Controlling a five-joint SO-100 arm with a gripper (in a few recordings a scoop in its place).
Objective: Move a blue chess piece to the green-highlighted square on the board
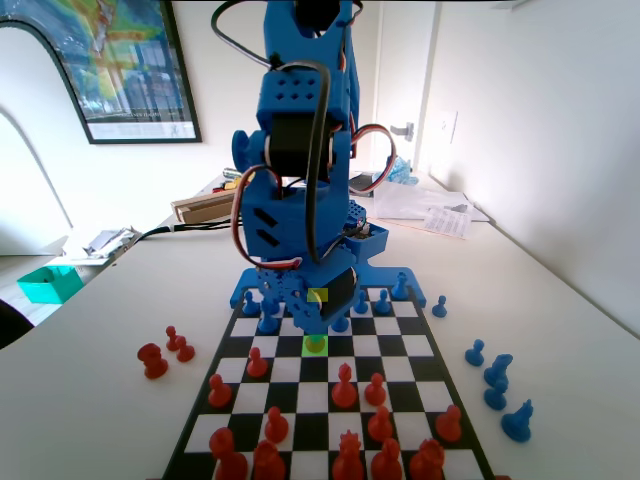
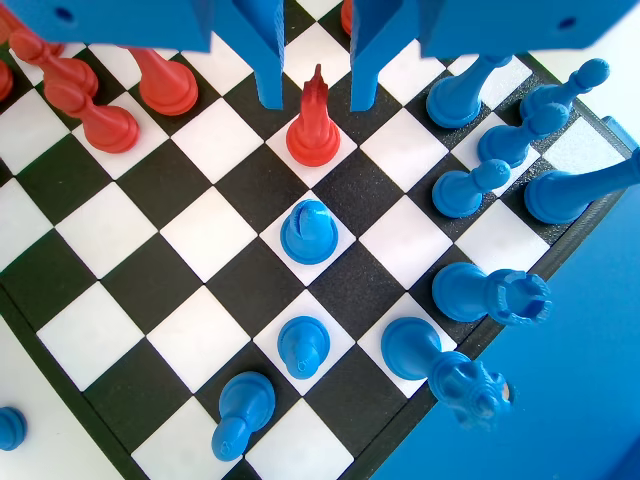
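One board stretches out, red pieces near, blue ones far; the gripper hangs over it with jaws parted and empty; a blue chess piece stands on a white square below, green-highlighted square bright under the arm.

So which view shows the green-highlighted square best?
The fixed view: the green-highlighted square glows lime just below the blue arm, its upper edge covered by the gripper. In the wrist view the board looks plain black and white, with no highlight.
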